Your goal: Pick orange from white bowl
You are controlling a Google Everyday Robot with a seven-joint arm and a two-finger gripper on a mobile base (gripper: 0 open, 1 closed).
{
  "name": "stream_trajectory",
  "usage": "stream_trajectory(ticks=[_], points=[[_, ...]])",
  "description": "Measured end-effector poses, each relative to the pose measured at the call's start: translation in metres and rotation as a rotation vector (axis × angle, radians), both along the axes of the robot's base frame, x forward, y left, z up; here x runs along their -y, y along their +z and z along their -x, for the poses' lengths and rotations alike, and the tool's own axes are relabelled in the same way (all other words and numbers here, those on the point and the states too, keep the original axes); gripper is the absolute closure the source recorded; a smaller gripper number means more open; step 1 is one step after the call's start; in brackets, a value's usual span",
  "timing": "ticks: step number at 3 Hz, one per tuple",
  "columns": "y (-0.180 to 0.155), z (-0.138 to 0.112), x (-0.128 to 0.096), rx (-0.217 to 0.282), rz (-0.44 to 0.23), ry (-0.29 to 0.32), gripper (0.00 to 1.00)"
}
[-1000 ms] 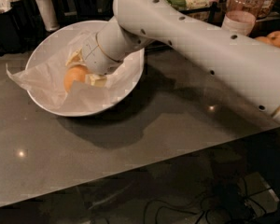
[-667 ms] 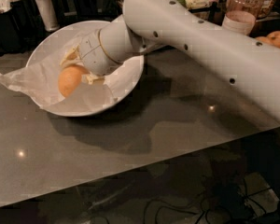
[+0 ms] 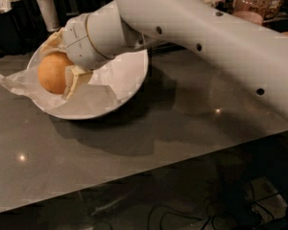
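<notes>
Orange (image 3: 52, 74): round, smooth, dull yellow-orange skin, held above left side of white bowl (image 3: 137, 83), over crumpled white paper (image 3: 19, 83) spilling past rim. No long axis, so grip angle matters little. Gripper (image 3: 62, 63) reaches in from right, jaws pinching orange: one cream finger across its right face, other seemingly above. Orange lies left of wrist, apparently clear of bowl floor. Bowl wide, shallow, glossy. Table (image 3: 182, 123) grey, polished, reflective. Thick white arm (image 3: 206, 32) spans frame. Likely next: carry lifted orange away; paper may snag.
</notes>
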State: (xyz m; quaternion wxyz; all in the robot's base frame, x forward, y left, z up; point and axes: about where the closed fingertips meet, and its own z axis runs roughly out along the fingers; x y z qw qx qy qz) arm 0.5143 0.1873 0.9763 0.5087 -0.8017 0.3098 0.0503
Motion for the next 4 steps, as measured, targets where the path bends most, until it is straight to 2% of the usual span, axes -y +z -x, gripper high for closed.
stream_trajectory(ticks=[1, 2, 3, 4], points=[[0.032, 0.010, 0.007, 0.050, -0.033, -0.040, 1.00], [0.060, 0.005, 0.030, 0.015, -0.055, -0.069, 1.00], [0.069, 0.006, 0.061, -0.060, -0.006, -0.048, 1.00], [0.064, 0.028, 0.099, -0.127, 0.076, -0.009, 1.00]])
